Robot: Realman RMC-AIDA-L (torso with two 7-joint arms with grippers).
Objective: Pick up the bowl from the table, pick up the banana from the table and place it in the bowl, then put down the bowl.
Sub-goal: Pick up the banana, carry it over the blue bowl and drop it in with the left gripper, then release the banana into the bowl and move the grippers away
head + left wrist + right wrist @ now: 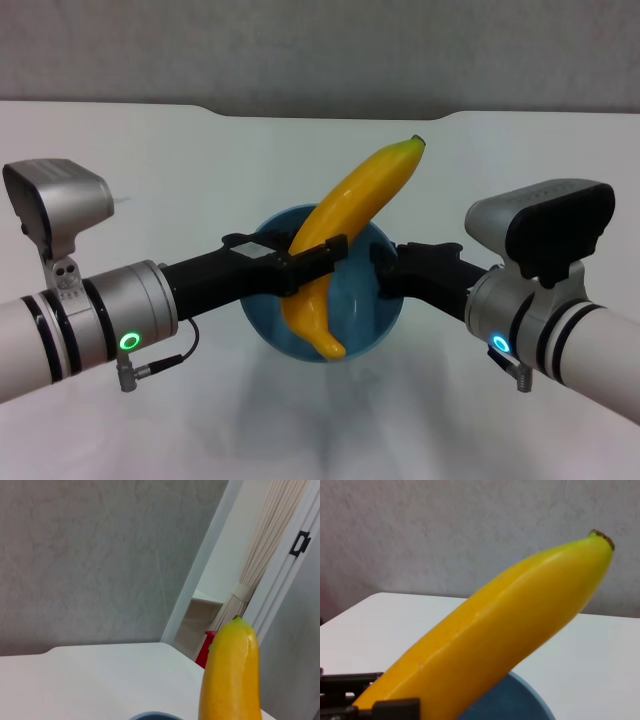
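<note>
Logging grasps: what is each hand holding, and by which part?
Left hand grips the banana at mid-body; right hand grips the bowl by its right rim.

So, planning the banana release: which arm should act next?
Left, likely. The left gripper is clamped on the banana, which is still held over the bowl; the right gripper grips the bowl's rim, steadying it.

Both white cylindrical forearms carry black bands, silver wrist collars and lit status rings, green at lower left, blue at lower right. Matte black left gripper (315, 262) and right gripper (385, 272). Thin black cable loops under left wrist.
</note>
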